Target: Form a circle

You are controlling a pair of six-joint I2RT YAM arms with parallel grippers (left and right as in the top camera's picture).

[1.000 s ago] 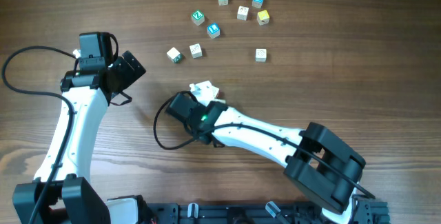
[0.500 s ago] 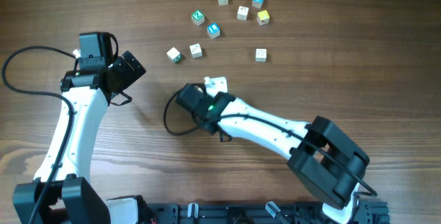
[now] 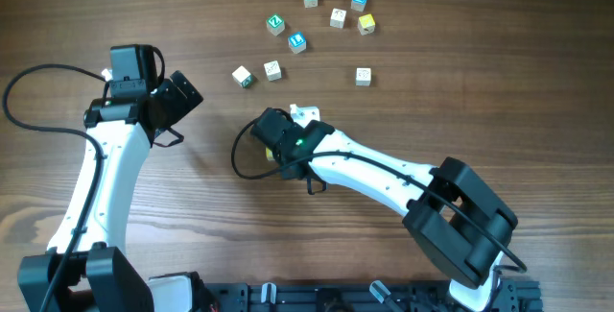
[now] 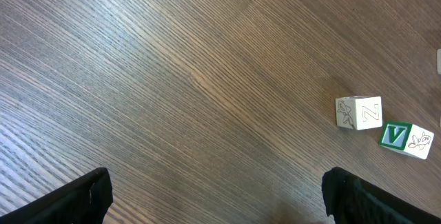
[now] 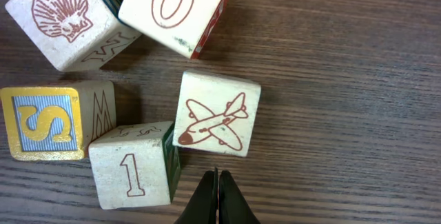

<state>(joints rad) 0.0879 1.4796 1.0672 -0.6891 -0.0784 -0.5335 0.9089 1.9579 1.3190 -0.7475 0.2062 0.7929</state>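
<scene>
Right tool [image 5: 217, 195] was pressed shut on nothing, tips just below the airplane cube [image 5: 217, 114], which with four cubes left of and above it made a tight, lopsided circle [image 5: 131, 169], probably needing nudges to round it; left tool [image 4: 217, 200] hung spread, well apart.

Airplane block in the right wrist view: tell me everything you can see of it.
The airplane block is a cream wooden cube lying flat on the table, a red-brown outline plane on its top face, turned slightly askew. Its lower left corner seems to touch the "1" block; the "O" block sits above, apart. The shut right hand points at its lower edge.
</scene>
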